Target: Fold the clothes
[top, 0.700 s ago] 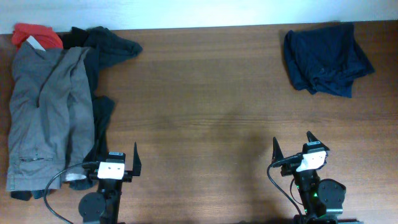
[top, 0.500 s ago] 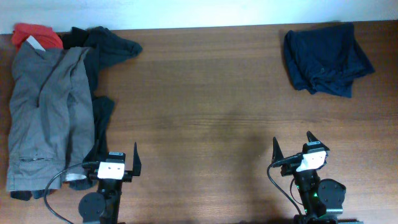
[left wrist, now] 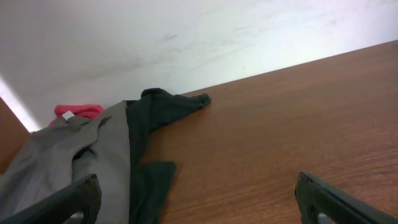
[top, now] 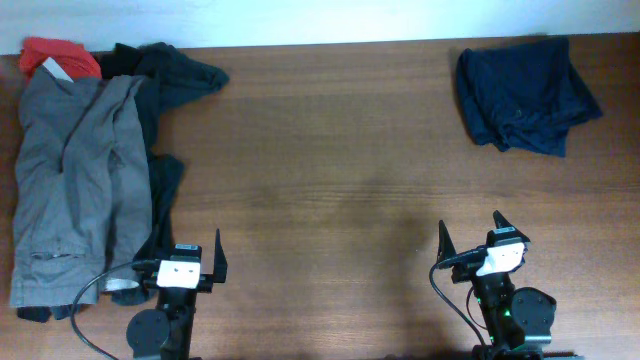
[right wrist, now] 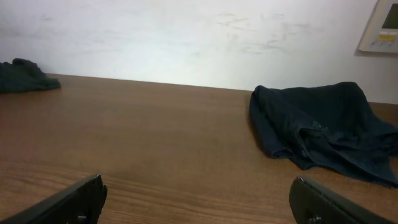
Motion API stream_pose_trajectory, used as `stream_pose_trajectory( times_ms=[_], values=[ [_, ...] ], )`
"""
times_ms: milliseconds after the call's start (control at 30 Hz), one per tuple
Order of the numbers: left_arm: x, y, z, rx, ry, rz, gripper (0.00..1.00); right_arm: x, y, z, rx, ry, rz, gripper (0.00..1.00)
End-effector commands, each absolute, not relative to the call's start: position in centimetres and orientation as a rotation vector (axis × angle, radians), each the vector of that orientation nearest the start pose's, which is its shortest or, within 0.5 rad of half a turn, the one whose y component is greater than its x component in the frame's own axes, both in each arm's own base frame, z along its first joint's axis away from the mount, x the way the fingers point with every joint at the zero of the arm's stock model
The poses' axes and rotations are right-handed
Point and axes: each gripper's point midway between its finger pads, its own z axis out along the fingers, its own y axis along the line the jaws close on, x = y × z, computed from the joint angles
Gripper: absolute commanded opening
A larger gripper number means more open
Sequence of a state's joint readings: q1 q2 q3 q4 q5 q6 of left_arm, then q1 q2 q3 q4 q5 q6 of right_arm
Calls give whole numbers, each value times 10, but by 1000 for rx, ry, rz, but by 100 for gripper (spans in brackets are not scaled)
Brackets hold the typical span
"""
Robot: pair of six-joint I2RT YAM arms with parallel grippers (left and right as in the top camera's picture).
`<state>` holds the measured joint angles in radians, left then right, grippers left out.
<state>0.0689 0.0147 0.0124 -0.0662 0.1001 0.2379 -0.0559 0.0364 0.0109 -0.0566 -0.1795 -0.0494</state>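
Note:
The grey-khaki shorts (top: 75, 180) lie spread along the table's left edge, on top of a black tee (top: 165, 75); both show in the left wrist view, shorts (left wrist: 68, 155) and tee (left wrist: 161, 106). A red tee (top: 55, 55) peeks out at the far left corner and shows in the left wrist view (left wrist: 78, 112). A navy garment (top: 520, 95) lies crumpled at the far right, also in the right wrist view (right wrist: 323, 127). My left gripper (top: 195, 258) is open and empty at the near edge, just right of the shorts' hem. My right gripper (top: 470, 232) is open and empty at the near right.
The wooden table (top: 330, 170) runs to a white wall at the back. A pale wall panel (right wrist: 380, 25) hangs at the upper right of the right wrist view. Black cables loop beside each arm base.

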Motion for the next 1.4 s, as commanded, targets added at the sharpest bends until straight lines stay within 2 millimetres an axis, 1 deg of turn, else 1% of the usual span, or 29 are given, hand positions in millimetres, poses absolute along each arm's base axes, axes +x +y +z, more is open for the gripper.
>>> stream_pose_trajectory(
  times_ms=[0, 67, 667, 767, 867, 1000, 1033, 1067, 1167, 1367],
  values=[
    [246, 0, 159, 204, 1627, 142, 99, 247, 7, 154, -112, 1655, -4, 99],
    [246, 0, 159, 204, 1627, 142, 99, 247, 0, 153, -98, 1660, -49, 99],
    [246, 0, 160, 204, 1625, 142, 99, 247, -1, 154, -94, 1656, -54, 99],
    [246, 0, 160, 204, 1624, 142, 99, 247, 2, 155, -109, 1651, -37, 98],
    [246, 0, 160, 205, 1623, 141, 99, 248, 6, 163, -120, 1615, -24, 99],
    [246, -2, 171, 211, 1580, 139, 99, 244, 31, 186, -239, 1509, 81, 98],
    [246, -2, 175, 210, 1562, 142, 99, 243, 34, 191, -249, 1489, 99, 99],
    [246, -2, 179, 212, 1545, 141, 99, 243, 35, 195, -231, 1474, 121, 99],
    [245, -13, 188, 261, 1501, 98, 99, 242, 35, 203, -184, 1451, 171, 98],
    [241, -34, 196, 359, 1444, 12, 99, 242, 35, 207, -160, 1443, 198, 99]
  ],
)
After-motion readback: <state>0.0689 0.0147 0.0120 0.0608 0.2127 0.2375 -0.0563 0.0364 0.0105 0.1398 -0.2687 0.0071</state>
